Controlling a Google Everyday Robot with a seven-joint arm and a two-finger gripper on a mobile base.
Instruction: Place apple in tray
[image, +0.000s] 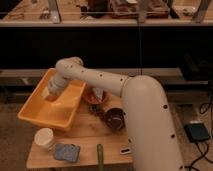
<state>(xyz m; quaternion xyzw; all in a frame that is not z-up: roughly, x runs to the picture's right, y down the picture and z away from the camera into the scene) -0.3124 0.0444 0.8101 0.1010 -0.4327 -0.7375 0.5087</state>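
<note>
— Where is the apple (46, 93) found?

— It is seen as a small pale round fruit low inside the yellow-orange tray (35, 111), near the tray's far left part, right at the tip of the gripper (50, 94).

— Is the apple held by the gripper?

— The gripper is placed down inside the tray, touching or just beside the apple. Whether the claw is open or clamped on the fruit cannot be told; the end of the arm covers it.

— How is the tray laid?

— It is set on the left part of the wooden table (92, 136), with its near left corner reaching past the table edge. The white arm (105, 82) is bent over the tray's far rim, and its thick forearm fills the right side of the view.

— What else is seen on the table?

— A small round brown dish (92, 97) is placed just right of the tray, and a dark bowl (115, 118) stands in front of it. A pale cup (45, 138) is set near the front left corner, with a blue-grey sponge (67, 152) beside it and a long green vegetable (100, 156) at the front edge. A black box (199, 132) is seen on the floor at the right.
</note>
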